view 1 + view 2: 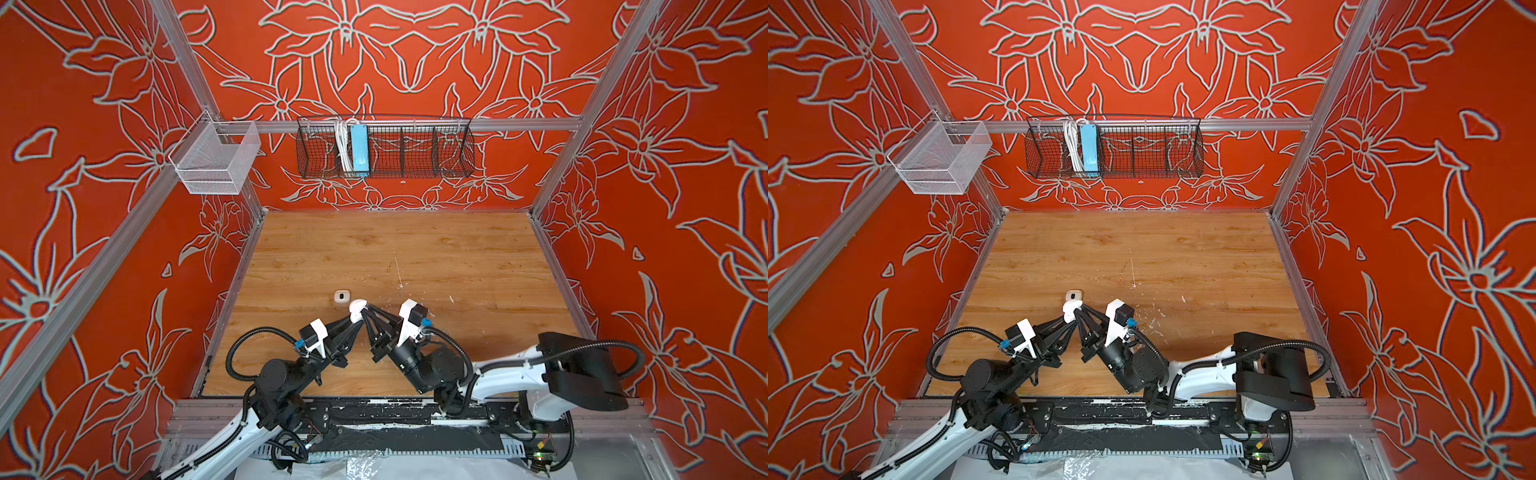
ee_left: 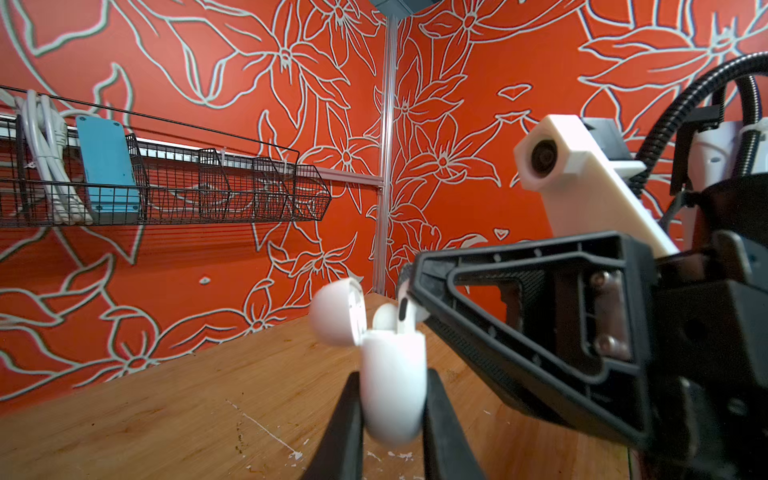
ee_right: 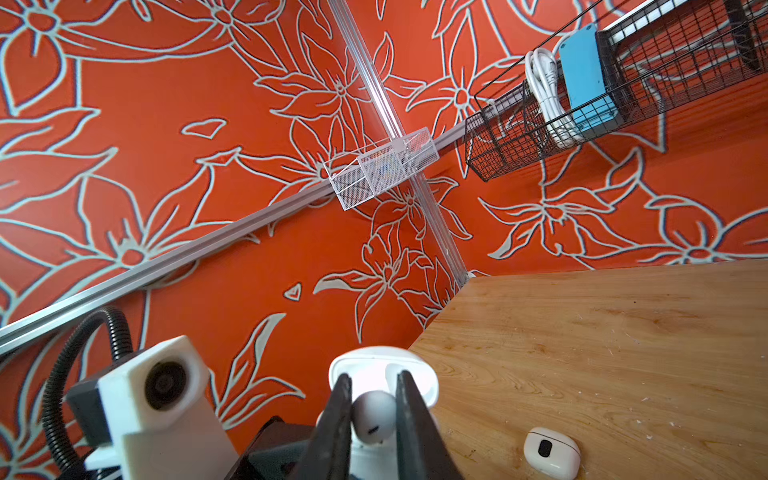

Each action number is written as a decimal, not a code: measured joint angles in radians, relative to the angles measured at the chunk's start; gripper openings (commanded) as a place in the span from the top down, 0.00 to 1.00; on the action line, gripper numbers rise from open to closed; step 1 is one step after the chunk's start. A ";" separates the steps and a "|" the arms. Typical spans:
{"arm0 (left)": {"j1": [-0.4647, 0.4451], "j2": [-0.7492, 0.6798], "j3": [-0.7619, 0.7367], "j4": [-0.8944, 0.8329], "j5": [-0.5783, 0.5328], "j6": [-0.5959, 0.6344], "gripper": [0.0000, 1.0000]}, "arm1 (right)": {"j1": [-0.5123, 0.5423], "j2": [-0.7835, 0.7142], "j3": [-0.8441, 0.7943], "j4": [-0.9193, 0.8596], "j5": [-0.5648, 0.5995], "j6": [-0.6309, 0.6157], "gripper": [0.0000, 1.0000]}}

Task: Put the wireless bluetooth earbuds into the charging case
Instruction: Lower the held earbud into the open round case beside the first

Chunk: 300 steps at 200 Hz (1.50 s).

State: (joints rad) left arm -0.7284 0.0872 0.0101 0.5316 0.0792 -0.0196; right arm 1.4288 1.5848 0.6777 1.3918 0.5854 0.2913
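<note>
The charging case (image 2: 392, 353) is a smooth, plain white shell with rounded edges and a slight gloss; it stands upright with its lid (image 2: 336, 311) swung open to one side, and the hollow inside of the lid is also white. The left gripper (image 2: 392, 399) has it by the lower body; the two black fingers (image 2: 349, 419) are closed in on its two flat sides and touch them. In both top views the case (image 1: 356, 309) is a small white spot over the near middle part of the wooden table (image 1: 415, 249), exactly where the tips of the two arms meet; whether its bottom touches the wood I cannot tell.

One seated earbud (image 2: 384, 318) is already in the case; only its round white head shows above the rim. The held earbud (image 3: 374, 415) is glossy white with a small dark oval slot on its head; it is between the fingers of the right gripper (image 3: 372, 386), which stand only narrowly apart and lie against both of its sides; its stem points down into the open mouth of the case, just beside the seated one.

A cream case (image 3: 550, 453) with a dark oval mark lies flat on the wood near the arms' tips, apart from them.
</note>
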 measured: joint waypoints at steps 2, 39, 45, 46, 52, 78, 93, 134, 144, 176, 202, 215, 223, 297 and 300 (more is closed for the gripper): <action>0.000 0.000 0.000 0.000 0.000 0.000 1.00 | 0.001 0.000 0.000 -0.001 0.000 -0.002 0.69; 0.000 0.000 0.000 0.000 0.000 0.000 1.00 | 0.004 -0.008 -0.008 -0.020 0.002 -0.008 0.67; 0.000 0.000 0.000 0.000 0.000 0.000 1.00 | 0.004 -0.012 -0.008 -0.028 0.001 -0.009 0.65; 0.000 0.000 0.000 0.000 0.000 0.000 1.00 | 0.004 -0.013 -0.008 -0.030 0.001 -0.010 0.64; 0.000 0.000 0.000 0.000 0.000 0.000 1.00 | 0.004 -0.019 -0.008 -0.036 -0.001 -0.011 0.62; 0.000 0.000 0.000 0.000 -0.002 0.000 1.00 | 0.004 -0.067 -0.018 -0.074 -0.028 -0.026 0.48; 0.000 0.002 0.000 0.000 -0.003 0.001 1.00 | 0.004 -0.107 -0.019 -0.118 -0.047 -0.034 0.42; 0.000 0.052 0.000 0.018 0.016 0.015 1.00 | 0.004 -0.243 0.006 -0.348 -0.090 -0.055 0.31; 0.000 0.076 0.000 0.026 0.035 0.023 1.00 | 0.004 -0.267 0.012 -0.394 -0.098 -0.061 0.30; 0.000 0.136 0.000 0.052 0.113 0.050 1.00 | 0.003 -0.339 -0.017 -0.509 -0.125 -0.078 0.26; 0.000 0.156 0.000 0.076 0.172 0.069 1.00 | -0.011 -0.401 -0.094 -0.554 -0.185 -0.082 0.25; 0.000 0.163 0.000 0.085 0.199 0.076 1.00 | -0.018 -0.426 -0.135 -0.566 -0.230 -0.087 0.25; 0.000 0.164 0.000 0.088 0.214 0.081 1.00 | -0.022 -0.442 -0.160 -0.574 -0.257 -0.093 0.24; 0.000 0.177 0.000 0.116 0.300 0.109 1.00 | -0.033 -0.476 -0.198 -0.603 -0.373 -0.145 0.33; 0.000 0.177 0.000 0.116 0.301 0.109 1.00 | -0.033 -0.476 -0.198 -0.604 -0.374 -0.151 0.34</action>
State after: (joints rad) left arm -0.7288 0.2646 0.0105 0.6476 0.3798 0.0895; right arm 1.3960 1.1084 0.4793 0.7879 0.2115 0.1406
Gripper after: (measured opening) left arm 0.208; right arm 0.695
